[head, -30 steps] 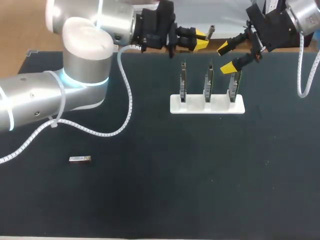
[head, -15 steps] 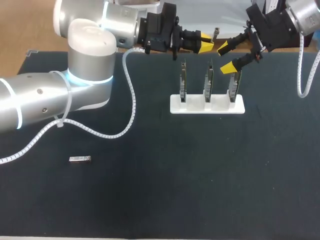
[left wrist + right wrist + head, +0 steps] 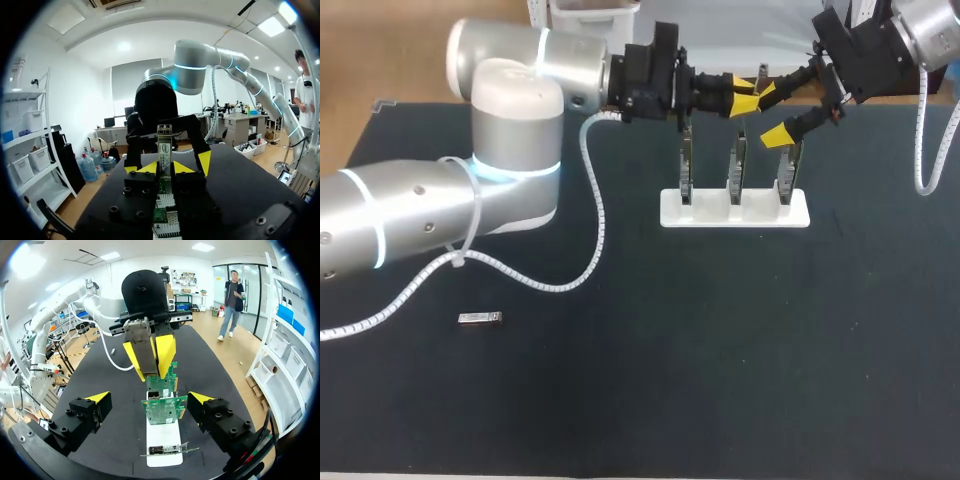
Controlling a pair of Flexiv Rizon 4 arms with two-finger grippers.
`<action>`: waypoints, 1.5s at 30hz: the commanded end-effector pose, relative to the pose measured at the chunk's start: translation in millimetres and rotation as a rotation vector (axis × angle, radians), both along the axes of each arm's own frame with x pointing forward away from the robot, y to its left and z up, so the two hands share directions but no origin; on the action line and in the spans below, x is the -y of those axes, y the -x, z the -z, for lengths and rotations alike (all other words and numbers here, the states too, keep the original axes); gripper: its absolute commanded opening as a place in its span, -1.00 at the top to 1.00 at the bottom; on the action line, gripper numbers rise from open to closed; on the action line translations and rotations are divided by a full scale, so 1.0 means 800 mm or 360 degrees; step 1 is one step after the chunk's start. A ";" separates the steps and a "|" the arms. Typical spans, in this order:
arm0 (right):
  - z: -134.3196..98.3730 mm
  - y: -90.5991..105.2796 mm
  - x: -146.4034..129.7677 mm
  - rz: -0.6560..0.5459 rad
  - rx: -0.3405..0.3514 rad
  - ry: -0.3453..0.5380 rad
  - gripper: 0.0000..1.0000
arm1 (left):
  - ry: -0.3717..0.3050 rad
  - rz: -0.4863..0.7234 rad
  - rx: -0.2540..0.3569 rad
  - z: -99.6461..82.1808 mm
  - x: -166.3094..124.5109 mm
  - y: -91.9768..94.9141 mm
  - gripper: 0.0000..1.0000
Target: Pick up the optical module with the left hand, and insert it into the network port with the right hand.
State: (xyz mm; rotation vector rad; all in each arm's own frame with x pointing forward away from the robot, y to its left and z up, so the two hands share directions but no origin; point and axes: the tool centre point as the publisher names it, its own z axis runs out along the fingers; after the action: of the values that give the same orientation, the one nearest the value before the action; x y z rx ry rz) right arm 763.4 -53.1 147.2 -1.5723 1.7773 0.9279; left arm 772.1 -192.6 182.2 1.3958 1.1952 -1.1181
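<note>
Dark bench (image 3: 720,380) fills the head view, with the left arm (image 3: 510,130) reaching across its far side and the right arm (image 3: 920,25) coming in from the corner. A white holder (image 3: 735,212) carries three upright network cards (image 3: 736,160). Above them, the left tool (image 3: 744,98) pinches the optical module (image 3: 164,145) upright. The right tool (image 3: 772,113) is spread just ahead of it. A second module (image 3: 480,318) lies well apart.
</note>
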 end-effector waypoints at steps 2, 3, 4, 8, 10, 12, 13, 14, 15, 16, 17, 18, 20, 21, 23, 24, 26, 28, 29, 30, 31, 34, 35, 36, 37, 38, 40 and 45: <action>0.000 0.001 0.000 0.0004 0.0004 0.0000 -1.00 | 0.0019 -0.0016 -0.0006 0.007 0.001 0.004 1.00; 0.000 0.001 0.000 0.0004 0.0004 0.0000 -1.00 | 0.0024 -0.0018 -0.0014 0.008 0.001 0.005 1.00; 0.000 0.001 0.000 0.0004 0.0004 0.0000 -1.00 | 0.0025 -0.0019 -0.0018 0.009 0.000 0.005 1.00; 0.000 0.001 0.000 0.0004 0.0004 0.0000 -1.00 | 0.0037 -0.0021 -0.0034 0.012 0.000 0.009 1.00; 0.000 0.001 0.000 0.0004 0.0004 0.0000 -1.00 | 0.0042 -0.0020 -0.0041 0.013 0.000 0.010 1.00; 0.000 0.001 0.000 0.0004 0.0004 0.0000 -1.00 | 0.0045 -0.0020 -0.0046 0.014 -0.001 0.010 1.00; 0.000 0.001 0.000 0.0004 0.0004 0.0000 -1.00 | 0.0048 -0.0019 -0.0049 0.015 -0.002 0.010 1.00; 0.000 0.001 0.000 0.0004 0.0004 0.0000 -1.00 | 0.0048 -0.0019 -0.0051 0.015 -0.002 0.011 1.00; 0.000 0.001 0.000 0.0004 0.0004 0.0000 -1.00 | 0.0047 -0.0019 -0.0051 0.015 -0.003 0.011 1.00; 0.000 0.001 0.000 0.0004 0.0004 0.0000 -1.00 | 0.0047 -0.0020 -0.0052 0.015 -0.003 0.011 1.00; 0.000 0.001 0.000 0.0004 0.0004 0.0000 -1.00 | 0.0056 -0.0021 -0.0062 0.016 -0.004 0.011 1.00; 0.000 0.001 0.000 0.0004 0.0004 0.0000 -1.00 | 0.0059 -0.0022 -0.0065 0.016 -0.004 0.011 1.00; 0.000 0.001 0.000 0.0004 0.0004 0.0000 -1.00 | 0.0062 -0.0030 -0.0068 0.017 -0.005 0.011 1.00; 0.000 0.001 0.000 0.0004 0.0004 0.0000 -1.00 | 0.0064 -0.0034 -0.0068 0.017 -0.005 0.011 1.00; 0.000 0.001 0.000 0.0004 0.0004 0.0000 -1.00 | 0.0062 -0.0040 -0.0064 0.017 -0.006 0.011 1.00; 0.000 0.001 0.000 0.0004 0.0004 0.0000 -1.00 | 0.0062 -0.0042 -0.0064 0.018 -0.007 0.012 1.00; 0.000 0.001 0.000 0.0004 0.0004 0.0000 -1.00 | 0.0058 -0.0047 -0.0065 0.019 -0.008 0.013 1.00; 0.000 0.001 0.000 0.0004 0.0004 0.0000 -1.00 | 0.0058 -0.0052 -0.0070 0.020 -0.010 0.015 1.00; 0.000 0.001 0.000 0.0004 0.0004 0.0000 -1.00 | 0.0056 -0.0057 -0.0074 0.020 -0.010 0.015 1.00; 0.000 0.001 0.000 0.0004 0.0004 0.0000 -1.00 | 0.0053 -0.0062 -0.0075 0.021 -0.011 0.016 1.00; 0.000 0.001 0.000 0.0004 0.0004 0.0000 -1.00 | 0.0052 -0.0066 -0.0075 0.021 -0.013 0.017 1.00; 0.000 0.001 0.000 0.0004 0.0004 0.0000 -1.00 | 0.0034 -0.0070 -0.0065 0.021 -0.015 0.018 1.00; 0.000 0.001 0.000 0.0004 0.0004 0.0000 -1.00 | 0.0028 -0.0067 -0.0061 0.022 -0.015 0.018 1.00; 0.000 0.001 0.000 0.0004 0.0004 0.0000 -1.00 | 0.0027 -0.0065 -0.0062 0.023 -0.016 0.018 1.00; 0.000 0.001 0.000 0.0004 0.0004 0.0000 -1.00 | 0.0027 -0.0065 -0.0065 0.023 -0.016 0.018 1.00; 0.000 0.001 0.000 0.0004 0.0004 0.0000 -1.00 | 0.0026 -0.0064 -0.0066 0.023 -0.016 0.019 1.00; 0.000 0.001 0.000 0.0004 0.0004 0.0000 -1.00 | 0.0027 -0.0064 -0.0069 0.024 -0.016 0.019 1.00; 0.000 0.001 0.000 0.0004 0.0004 0.0000 -1.00 | 0.0012 -0.0062 -0.0064 0.027 -0.021 0.013 1.00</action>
State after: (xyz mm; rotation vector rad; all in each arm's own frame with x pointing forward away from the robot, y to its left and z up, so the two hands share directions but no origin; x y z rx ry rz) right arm 763.4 -53.1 147.2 -1.5723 1.7773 0.9279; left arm 760.4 -178.6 161.7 1.3455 1.2429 -1.1266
